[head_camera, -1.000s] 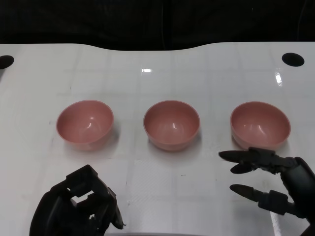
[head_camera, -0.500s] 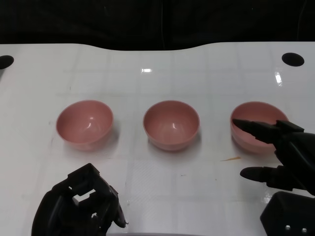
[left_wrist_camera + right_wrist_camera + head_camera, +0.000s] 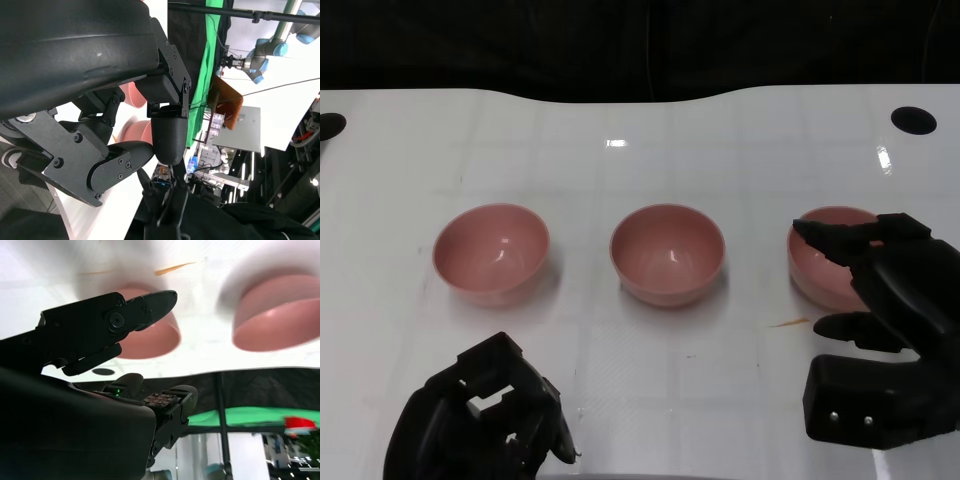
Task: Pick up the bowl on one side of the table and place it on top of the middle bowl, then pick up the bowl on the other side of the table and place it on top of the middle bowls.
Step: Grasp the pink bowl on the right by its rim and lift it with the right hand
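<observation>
Three pink bowls stand in a row on the white table: the left bowl (image 3: 490, 252), the middle bowl (image 3: 667, 252) and the right bowl (image 3: 817, 268). My right hand (image 3: 880, 290) has its fingers spread and hovers over the right bowl's near right part, hiding it; the thumb is on the near side, and I cannot tell if it touches. The right wrist view shows the fingers (image 3: 125, 315) in front of the right bowl (image 3: 155, 340), with the middle bowl (image 3: 277, 315) beyond. My left hand (image 3: 480, 420) sits curled and empty by the front edge, below the left bowl.
Black round holes mark the far right corner (image 3: 914, 120) and the far left corner (image 3: 330, 126) of the table (image 3: 640, 160). A small orange sliver (image 3: 788, 323) lies just in front of the right bowl. Dark cloth lies beyond the table's back edge.
My right hand has moved away from the front edge and up to the right bowl, its fingers now over the rim. The left hand and all three bowls have stayed put.
</observation>
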You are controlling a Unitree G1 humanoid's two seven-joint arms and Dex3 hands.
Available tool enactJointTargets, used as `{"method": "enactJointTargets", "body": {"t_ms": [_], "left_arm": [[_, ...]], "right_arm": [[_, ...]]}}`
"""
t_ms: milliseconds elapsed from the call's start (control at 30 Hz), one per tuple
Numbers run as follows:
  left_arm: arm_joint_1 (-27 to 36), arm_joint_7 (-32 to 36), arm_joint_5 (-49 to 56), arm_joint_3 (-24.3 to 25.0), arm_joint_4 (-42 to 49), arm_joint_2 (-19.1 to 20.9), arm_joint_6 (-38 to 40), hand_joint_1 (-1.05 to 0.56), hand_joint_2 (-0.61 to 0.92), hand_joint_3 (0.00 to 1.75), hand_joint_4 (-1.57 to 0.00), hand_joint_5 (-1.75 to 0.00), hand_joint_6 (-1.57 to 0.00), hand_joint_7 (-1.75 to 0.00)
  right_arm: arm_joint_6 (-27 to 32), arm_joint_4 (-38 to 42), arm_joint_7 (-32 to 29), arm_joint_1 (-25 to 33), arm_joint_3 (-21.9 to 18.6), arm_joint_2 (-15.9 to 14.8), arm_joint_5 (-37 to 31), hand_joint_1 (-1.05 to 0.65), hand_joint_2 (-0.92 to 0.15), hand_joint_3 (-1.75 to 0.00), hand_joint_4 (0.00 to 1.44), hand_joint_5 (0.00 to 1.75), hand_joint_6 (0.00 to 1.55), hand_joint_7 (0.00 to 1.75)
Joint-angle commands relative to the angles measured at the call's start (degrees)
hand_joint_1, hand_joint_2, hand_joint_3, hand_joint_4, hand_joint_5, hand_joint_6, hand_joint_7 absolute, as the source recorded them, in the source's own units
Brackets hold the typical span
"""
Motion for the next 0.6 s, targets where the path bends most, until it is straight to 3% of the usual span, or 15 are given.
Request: {"method": "enactJointTargets", "body": {"t_ms": [33,600], "left_arm": [[0.1,0.5,-0.2,0.4,-0.5,0.3,0.3,-0.19,0.53,1.02,-0.93,-1.53,-0.89,-1.39],[0.4,0.5,-0.1,0.4,-0.8,-0.2,0.1,-0.18,0.54,1.03,-0.93,-1.54,-0.89,-1.4]], "right_arm": [[1.2,5.0,-1.6,-3.2,1.4,-1.4,-0.5,-0.51,-0.84,0.0,0.18,0.46,0.35,0.02],[2.5,28.3,-7.1,-15.2,9.9,-0.3,0.2,-0.52,-0.88,0.0,0.4,0.22,0.4,0.01]]}}
